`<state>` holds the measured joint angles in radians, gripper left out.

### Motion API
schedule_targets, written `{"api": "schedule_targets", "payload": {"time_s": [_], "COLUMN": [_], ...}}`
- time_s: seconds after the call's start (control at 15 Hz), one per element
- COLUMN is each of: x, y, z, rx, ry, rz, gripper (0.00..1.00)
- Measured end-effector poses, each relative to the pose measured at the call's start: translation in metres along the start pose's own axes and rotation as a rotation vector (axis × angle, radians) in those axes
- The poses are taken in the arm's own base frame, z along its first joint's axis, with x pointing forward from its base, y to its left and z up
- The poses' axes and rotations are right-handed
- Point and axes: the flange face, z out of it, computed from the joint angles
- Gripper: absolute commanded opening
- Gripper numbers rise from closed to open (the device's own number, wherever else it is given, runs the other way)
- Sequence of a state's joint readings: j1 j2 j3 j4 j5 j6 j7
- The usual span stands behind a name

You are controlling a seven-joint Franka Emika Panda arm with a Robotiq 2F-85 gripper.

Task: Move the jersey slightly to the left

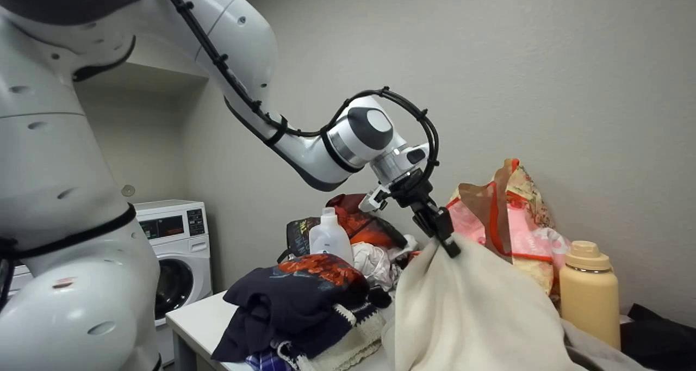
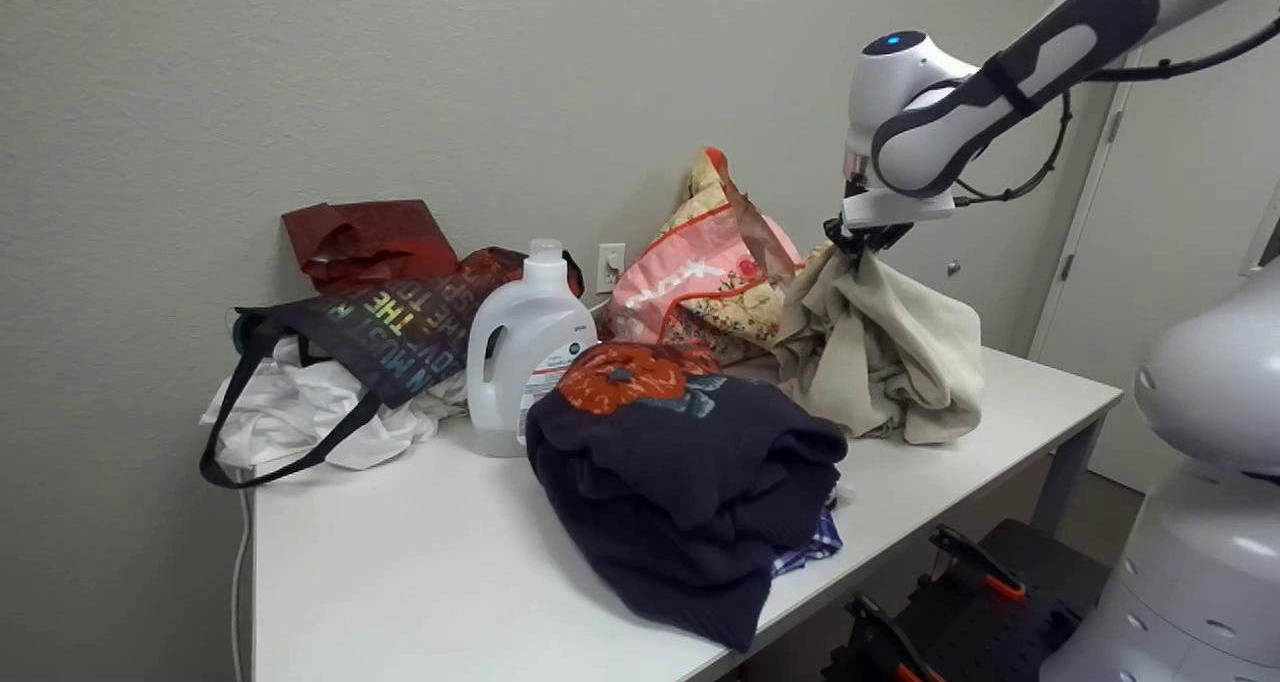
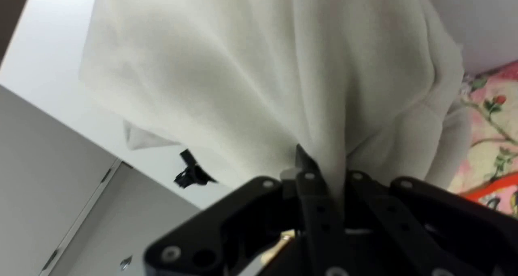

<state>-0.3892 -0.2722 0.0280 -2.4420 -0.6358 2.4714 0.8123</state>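
Cream jersey (image 2: 910, 347) hangs in a peak beside the pink floral bag (image 2: 700, 267), its lower folds seemingly resting on the white table (image 2: 400, 572). The gripper's (image 1: 447, 245) jaws are clamped on a pinch of cloth at the top. Grasping looks done; next should come a short leftward carry, lowering, then release.

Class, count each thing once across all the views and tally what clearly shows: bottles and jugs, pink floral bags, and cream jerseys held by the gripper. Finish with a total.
Bottles and jugs: 2 (detergent jug, yellow drink bottle)
Pink floral bag: 1
Cream jersey held by the gripper: 1
Total: 4
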Motion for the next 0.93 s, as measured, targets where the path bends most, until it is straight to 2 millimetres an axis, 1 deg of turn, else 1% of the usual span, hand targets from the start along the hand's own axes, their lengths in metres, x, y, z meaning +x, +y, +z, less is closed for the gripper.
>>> {"api": "schedule_targets", "payload": {"time_s": [0.13, 0.27, 0.53, 0.67, 0.93], "x": [-0.011, -0.022, -0.041, -0.051, -0.069], "y": [-0.013, -0.021, -0.024, -0.024, -0.029], "z": [0.018, 0.034, 0.058, 0.064, 0.064], "rx": [0.027, 0.036, 0.041, 0.053, 0.114], "ry": [-0.094, -0.173, -0.342, -0.426, -0.583], "rz": [-0.042, -0.067, -0.095, -0.101, -0.137], "gripper": [0.02, 0.02, 0.02, 0.02, 0.02]}}
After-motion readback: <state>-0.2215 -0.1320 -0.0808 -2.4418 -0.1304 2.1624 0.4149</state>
